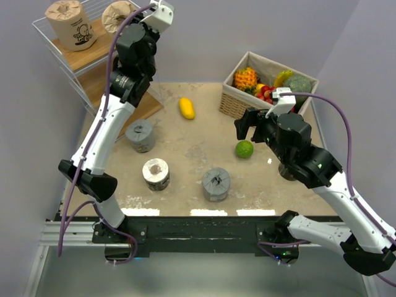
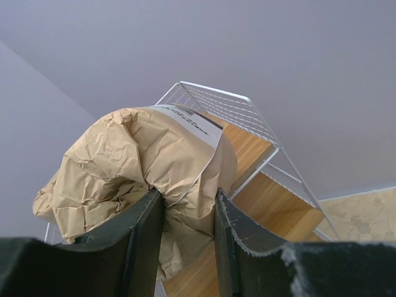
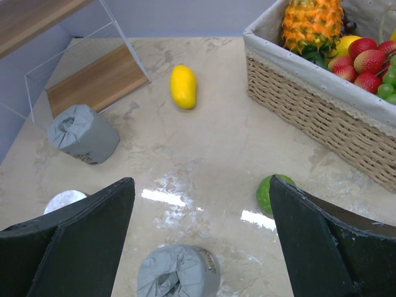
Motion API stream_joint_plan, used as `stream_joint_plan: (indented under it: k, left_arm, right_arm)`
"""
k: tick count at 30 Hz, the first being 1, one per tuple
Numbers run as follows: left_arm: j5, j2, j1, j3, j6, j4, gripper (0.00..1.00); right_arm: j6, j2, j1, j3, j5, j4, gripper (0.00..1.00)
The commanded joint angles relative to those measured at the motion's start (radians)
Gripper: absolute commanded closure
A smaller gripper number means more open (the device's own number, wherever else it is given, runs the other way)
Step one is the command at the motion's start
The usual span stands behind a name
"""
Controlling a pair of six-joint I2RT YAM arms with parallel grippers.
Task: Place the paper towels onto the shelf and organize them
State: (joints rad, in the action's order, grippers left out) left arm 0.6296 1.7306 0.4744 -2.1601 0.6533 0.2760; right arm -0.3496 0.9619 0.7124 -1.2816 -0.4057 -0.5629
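My left gripper is up at the shelf's top tier, shut on the crumpled wrapping of a tan paper towel roll. The left wrist view shows that roll pinched between the dark fingers of the gripper, over the white wire shelf. A second tan roll with a cartoon print stands on the top board. Two grey rolls and a cream roll rest on the table. My right gripper hangs open over the table, above the green lime.
A yellow mango lies mid-table and a green lime sits below my right gripper. A wicker fruit basket stands at the back right. The shelf's lowest board reaches the table near the far grey roll.
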Motion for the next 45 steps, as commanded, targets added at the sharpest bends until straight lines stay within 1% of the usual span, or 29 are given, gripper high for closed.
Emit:
stream_joint_plan:
  k: [1,5,9,12,18,20,23,26,30,39,42,45]
  left_arm:
    - [0.007,0.018,-0.025,-0.058,0.069,-0.107,0.61]
    - [-0.018,0.018,-0.062,-0.023,0.062,-0.119,0.61]
    - [-0.031,0.043,-0.095,-0.024,0.071,-0.135,0.6]
    - [-0.068,0.056,-0.129,-0.029,0.072,-0.149,0.59]
    - [-0.096,0.093,-0.149,-0.061,0.057,-0.164,0.5]
    - [-0.093,0.106,-0.151,-0.067,0.069,-0.184,0.44]
    - [-0.056,0.121,-0.154,-0.072,0.103,-0.239,0.39]
    - [-0.076,0.124,-0.154,-0.099,0.092,-0.253,0.34]
    - [-0.1,0.129,-0.154,-0.144,0.078,-0.247,0.32]
    - [-0.133,0.119,-0.151,-0.161,0.032,-0.189,0.31]
    - [-0.139,0.103,-0.148,-0.15,0.008,-0.163,0.31]
    - [-0.149,0.063,-0.14,-0.097,-0.017,-0.161,0.31]
  right_arm:
    - [0.006,-0.014,0.001,-0.045,0.008,0.015,0.07]
    - [0.003,-0.006,0.002,-0.05,0.015,0.017,0.07]
    - [0.003,-0.002,0.001,-0.064,0.021,0.012,0.07]
    - [0.001,-0.002,0.002,-0.068,0.022,0.014,0.07]
    - [0.006,0.014,0.002,-0.09,0.022,0.011,0.07]
    - [0.008,0.017,0.001,-0.093,0.027,0.011,0.07]
    - [0.006,0.023,0.001,-0.093,0.036,0.018,0.07]
    - [0.011,0.031,0.001,-0.101,0.039,0.011,0.07]
    - [0.017,0.031,0.002,-0.105,0.033,0.012,0.07]
    - [0.014,0.034,0.002,-0.114,0.038,0.014,0.07]
    - [0.011,0.035,0.002,-0.111,0.044,0.017,0.07]
    - [0.008,0.037,0.002,-0.108,0.051,0.024,0.07]
